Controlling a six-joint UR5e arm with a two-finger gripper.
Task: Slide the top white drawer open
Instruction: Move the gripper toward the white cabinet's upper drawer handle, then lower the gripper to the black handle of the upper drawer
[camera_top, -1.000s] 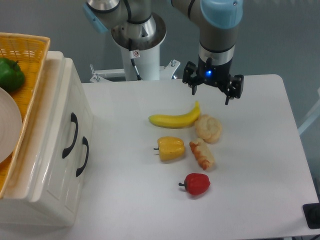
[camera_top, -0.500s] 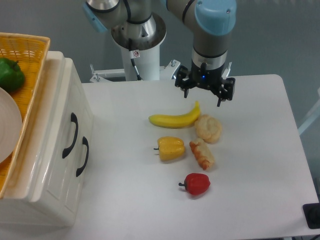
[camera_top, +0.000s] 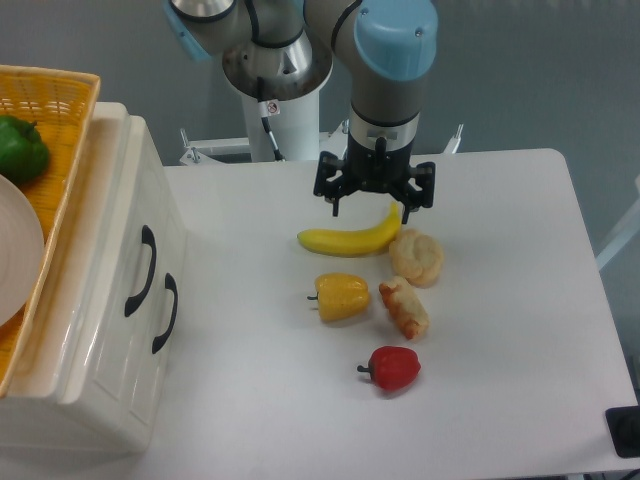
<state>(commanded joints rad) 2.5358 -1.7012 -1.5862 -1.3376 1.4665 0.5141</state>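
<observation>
Black and spread wide, the pincer (camera_top: 374, 197) hangs empty over the worktop (camera_top: 500, 300), its two fingers set well apart high above the surface. Nothing is held. Below and around it lie a bread roll (camera_top: 417, 256), a croissant (camera_top: 404, 307), a yellow pepper (camera_top: 341, 296) and a red pepper (camera_top: 394, 368).

Well off to the side stands the cream cabinet (camera_top: 100, 330), and the top white drawer (camera_top: 115, 250) is shut, its curved black handle (camera_top: 143, 270) facing the worktop, with the lower drawer's handle (camera_top: 166, 312) just beside it. A wicker basket (camera_top: 45, 150) holding a green pepper (camera_top: 22, 147) sits on top of the cabinet.

The step in hand looks like the approach. To do it well, the arm should clear the fruit, turn the fingers to straddle the upper handle only, close across its middle, then pull straight out along the drawer's line so the cabinet does not drag or tip.

Against half a second ago, the pincer has travelled across the worktop toward the cabinet side and now sits lower over the banana; the fruit and cabinet lie unmoved.
</observation>
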